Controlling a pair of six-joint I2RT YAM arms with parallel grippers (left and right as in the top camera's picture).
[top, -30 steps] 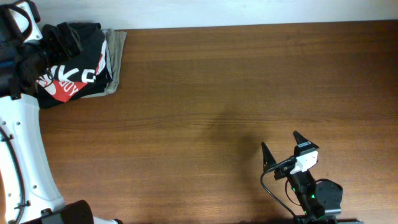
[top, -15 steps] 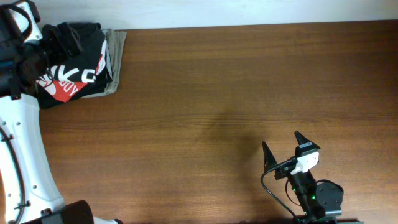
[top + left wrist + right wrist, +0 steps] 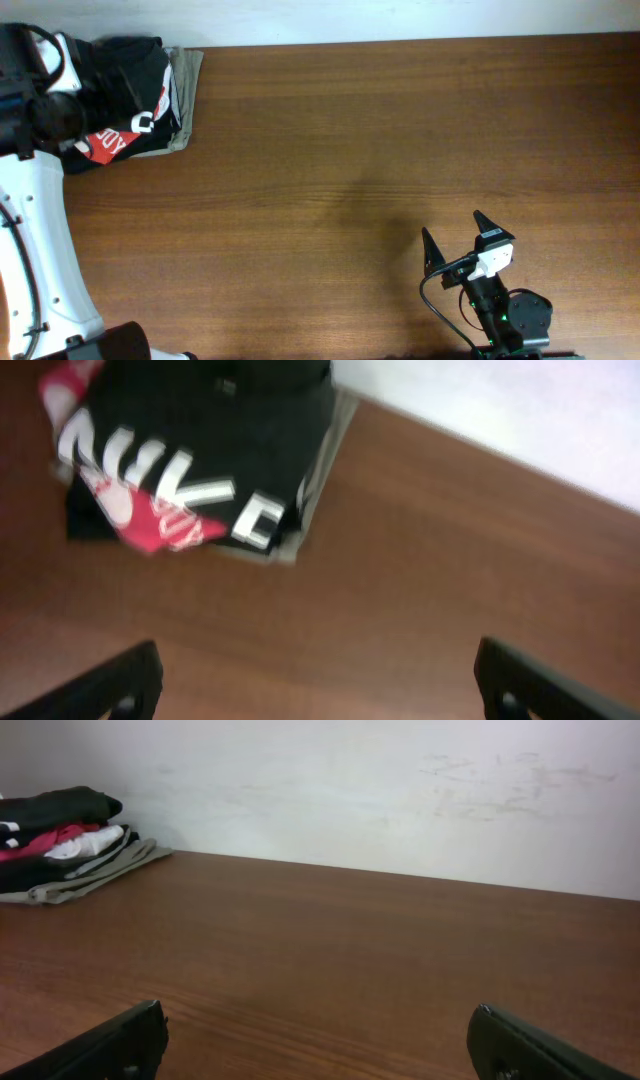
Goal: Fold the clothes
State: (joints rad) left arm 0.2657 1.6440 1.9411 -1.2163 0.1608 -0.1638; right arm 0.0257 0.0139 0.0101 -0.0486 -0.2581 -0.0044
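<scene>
– Brown wooden table (image 3: 350, 150) below a white wall (image 3: 350, 780). How does the left gripper (image 3: 315, 660) stand?
– It hangs over the tabletop, fingers spread wide, holding nothing and touching nothing.
– And the black NIKE T-shirt (image 3: 250, 420)?
– It lies folded ahead of that gripper, toward its left finger, in one pile with a beige garment (image 3: 335, 435) under it, by the wall.
– The right gripper (image 3: 315, 1020)?
– It is likewise wide apart and holds nothing, low over the wood, with the pile far ahead to its left.
</scene>
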